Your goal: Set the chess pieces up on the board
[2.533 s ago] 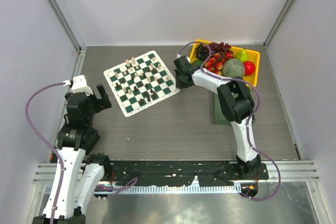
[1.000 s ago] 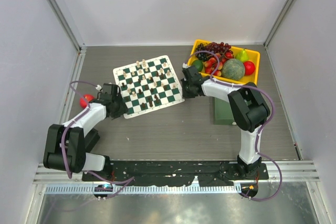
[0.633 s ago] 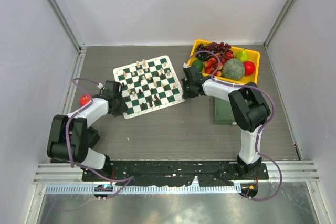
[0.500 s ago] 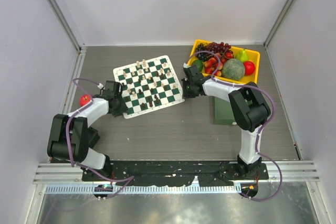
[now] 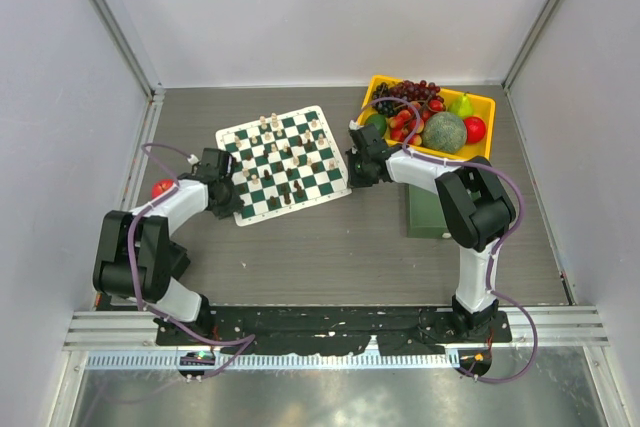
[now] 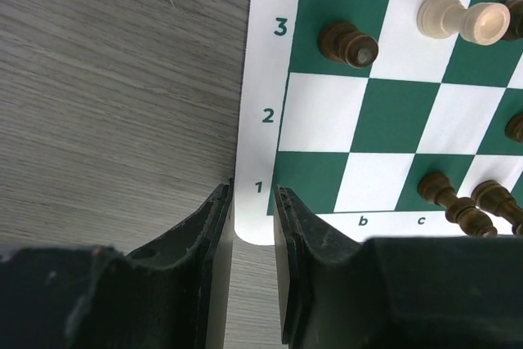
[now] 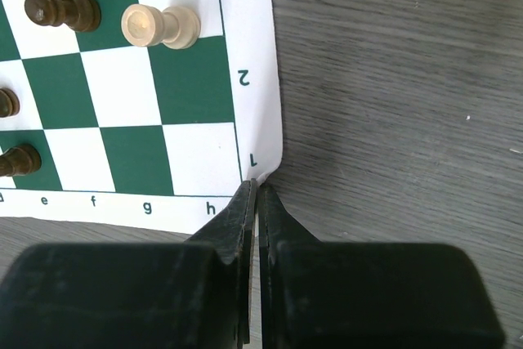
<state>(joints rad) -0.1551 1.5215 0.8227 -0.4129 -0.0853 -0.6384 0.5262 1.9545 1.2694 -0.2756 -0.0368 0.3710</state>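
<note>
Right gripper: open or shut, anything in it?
Shut on the chessboard. In its wrist view the right gripper has fingertips pressed together, no gap, with the white corner by h1 pinched between them.

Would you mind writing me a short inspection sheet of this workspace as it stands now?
Surface: grey wood-grain table; no spills seen.
Job's things: board lies askew; chess pieces are scattered over the squares, not in ranks, and all look upright.
Clutter: yellow fruit tray at far right; dark green box under the right arm; small red ball beside the left arm.
Grippers: left gripper narrowly open astride the board's a1 corner; right gripper shut, pinching the h1 corner.
Cables: purple cables loop off both arms; one arcs over the fruit tray.
Surroundings: plain grey walls on three sides; nothing else seen.
</note>
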